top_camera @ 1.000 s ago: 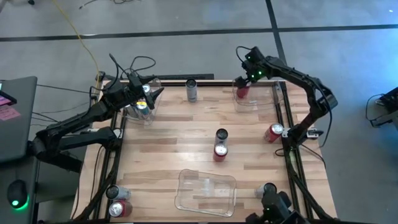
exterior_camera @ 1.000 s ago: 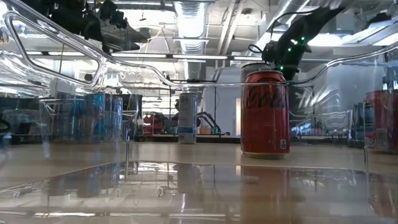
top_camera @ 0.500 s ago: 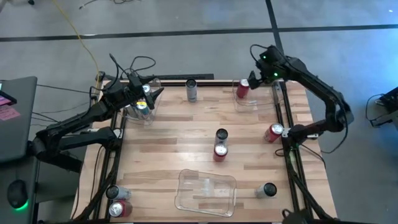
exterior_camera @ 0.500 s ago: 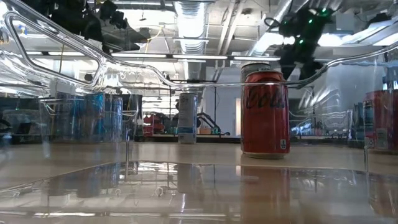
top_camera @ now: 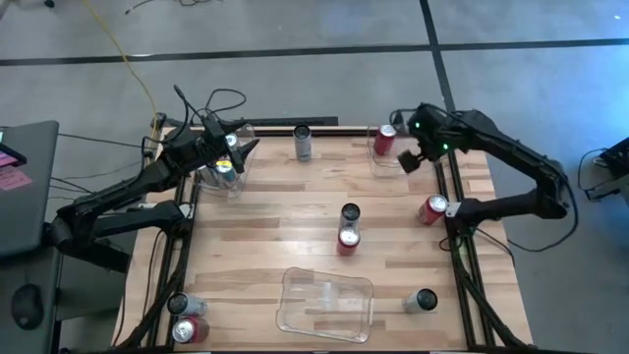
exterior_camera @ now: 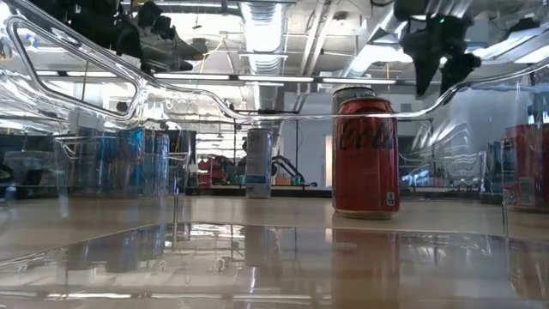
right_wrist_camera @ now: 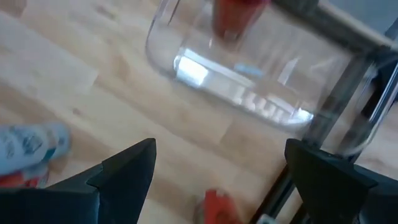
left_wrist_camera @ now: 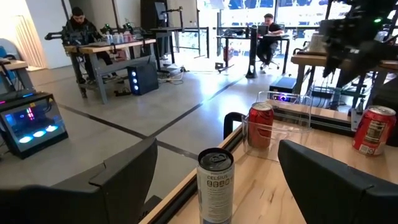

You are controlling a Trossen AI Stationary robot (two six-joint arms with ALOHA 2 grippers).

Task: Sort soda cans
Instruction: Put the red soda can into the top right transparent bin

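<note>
A red soda can (top_camera: 384, 141) stands in the clear bin (top_camera: 418, 157) at the table's far right. My right gripper (top_camera: 408, 160) hangs open above that bin, to the right of the can and tilted steeply down, holding nothing. My left gripper (top_camera: 244, 154) is open and level above the far-left bin (top_camera: 211, 182), which holds silver-blue cans (exterior_camera: 129, 163). It points toward a grey can (left_wrist_camera: 215, 185) standing at the far edge. A dark can (top_camera: 350, 213) and a red can (top_camera: 348, 239) stand at mid-table.
A third clear bin (top_camera: 326, 303) lies at the near edge. More loose cans stand around the table: a red one (top_camera: 431, 209) by the right rail, a dark one (top_camera: 425, 300) near right, and a silver one (top_camera: 180, 305) and a red one (top_camera: 190, 329) near left. People sit at desks beyond the table.
My right gripper has risen from beside the red can in the far-right bin and swung toward the table's right and near edges, staying open. The red can stays upright in the bin.
</note>
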